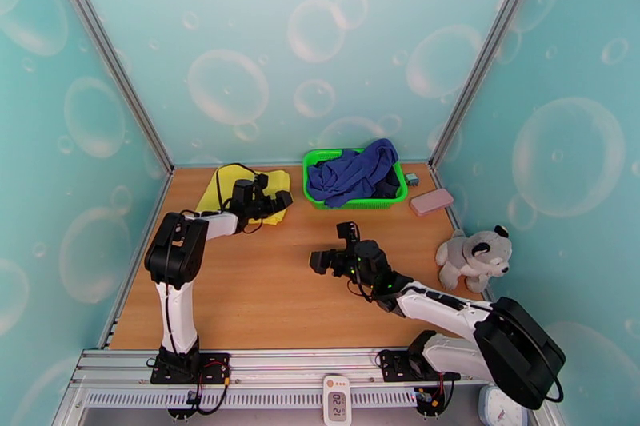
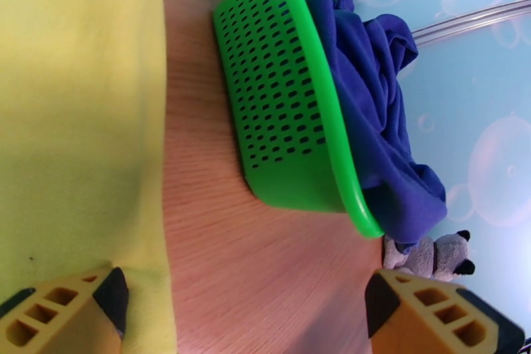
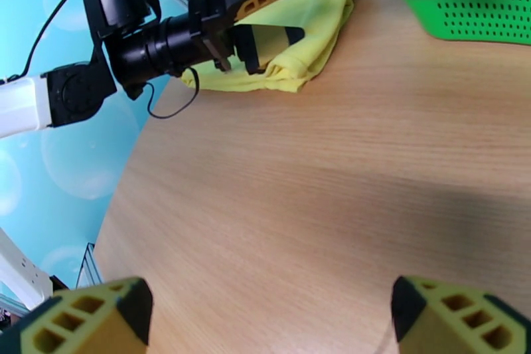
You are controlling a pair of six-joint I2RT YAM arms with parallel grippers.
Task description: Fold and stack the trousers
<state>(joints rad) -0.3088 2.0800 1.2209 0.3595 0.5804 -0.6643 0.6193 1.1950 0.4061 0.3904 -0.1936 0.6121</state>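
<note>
The bright yellow soft-fabric trousers [image 1: 210, 194] lie as a compact bundle at the far left of the wooden bench [image 1: 264, 300], close to the back corner. I judge they sit there because that corner serves as the stacking spot, clear of the working space in the middle.

My left claw [image 1: 281, 199] hangs at the bundle's right edge, released, with its jaws spread wide and gripping nothing. From its own wrist camera, one finger stands over the yellow cloth [image 2: 73, 116] and the other over bare wood. From the right wrist, the lower finger looks very near the fabric [image 3: 312, 36], but I cannot tell if it touches.

My right claw [image 1: 330, 248] hovers over the open middle of the bench, also released and empty. It points towards the left claw [image 3: 285, 6], which suits a waiting pose.

Just beside the trousers to the right stands a green perforated plastic basket [image 1: 306, 172]. A rumpled dark blue cloth [image 1: 352, 172] is heaped in it and spills over the rim. The strip of wood between the two is narrow, so a wide swing of the left arm could knock the basket wall [image 2: 279, 96].

Further right are a small grey block [image 1: 411, 179], a flat pink oblong case [image 1: 432, 201] and a grey-and-white plush animal [image 1: 472, 256] at the bench's right edge. These lie well apart from the trousers, though the plush toy is near the right arm's reach.
</note>
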